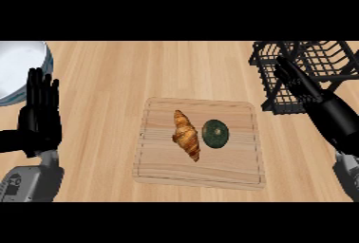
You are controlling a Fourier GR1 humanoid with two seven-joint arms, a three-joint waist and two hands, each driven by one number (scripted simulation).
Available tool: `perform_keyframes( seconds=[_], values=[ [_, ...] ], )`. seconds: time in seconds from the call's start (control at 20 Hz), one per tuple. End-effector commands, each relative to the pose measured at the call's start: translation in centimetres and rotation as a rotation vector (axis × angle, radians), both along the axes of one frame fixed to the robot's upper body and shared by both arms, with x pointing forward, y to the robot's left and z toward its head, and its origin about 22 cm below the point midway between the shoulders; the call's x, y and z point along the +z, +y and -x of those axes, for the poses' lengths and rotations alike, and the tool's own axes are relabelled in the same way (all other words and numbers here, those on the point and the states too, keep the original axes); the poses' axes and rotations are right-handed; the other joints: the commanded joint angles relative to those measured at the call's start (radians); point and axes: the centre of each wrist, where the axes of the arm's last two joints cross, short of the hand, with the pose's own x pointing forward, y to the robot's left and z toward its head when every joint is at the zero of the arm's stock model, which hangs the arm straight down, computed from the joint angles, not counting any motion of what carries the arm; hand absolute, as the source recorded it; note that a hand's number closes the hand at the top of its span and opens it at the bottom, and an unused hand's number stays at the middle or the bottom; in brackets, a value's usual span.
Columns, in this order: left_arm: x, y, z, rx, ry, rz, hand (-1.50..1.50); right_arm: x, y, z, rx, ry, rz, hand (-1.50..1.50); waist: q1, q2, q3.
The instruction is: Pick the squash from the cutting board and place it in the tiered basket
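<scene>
Starting from the near edge: left hand [38, 111] at 9 o'clock, fingers straight up, released and resting, holding nothing. Cutting board [231, 166] sits centre. On it, croissant [186, 135] just beside the squash [216, 133], which lies at 3 o'clock of the croissant, apart from it by a thin gap. Right hand [301, 85] is at 2 o'clock, fingers relaxed and empty, overlapping the tiered basket [270, 52] in view. White bowl [17, 71] at 10 o'clock. My read: pick not started, squash untouched on the board. Next move calls for the right hand to come to the squash and close round it without nudging the croissant. No brands, labels or readable writing anywhere.
</scene>
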Motion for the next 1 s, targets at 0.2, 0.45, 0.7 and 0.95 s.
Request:
perform_keyframes(
  seconds=[0.2, 0.45, 0.7, 0.95],
  values=[
    [-9.0, -1.1, 4.8, -0.092, 0.434, -0.146, 0.0, 1.1, -0.9, -1.0, -0.328, -0.208, -0.16, 1.5, 0.008, -0.039, -0.003],
    [-10.8, -2.0, 7.0, -0.115, 0.543, -0.104, 0.0, -5.6, -5.2, 0.5, -0.965, 0.006, -0.408, -1.5, -0.026, -0.041, 0.002],
    [-11.8, -2.9, 8.2, -0.169, 0.578, -0.139, 0.0, -6.6, -0.6, 4.2, -0.905, -0.161, -0.452, -1.5, 0.015, -0.049, -0.003],
    [-9.9, -3.4, 7.5, -0.171, 0.57, -0.121, 0.0, -4.3, -0.3, 6.9, -0.786, 0.076, -0.153, -1.5, 0.014, -0.055, -0.006]
  ],
)
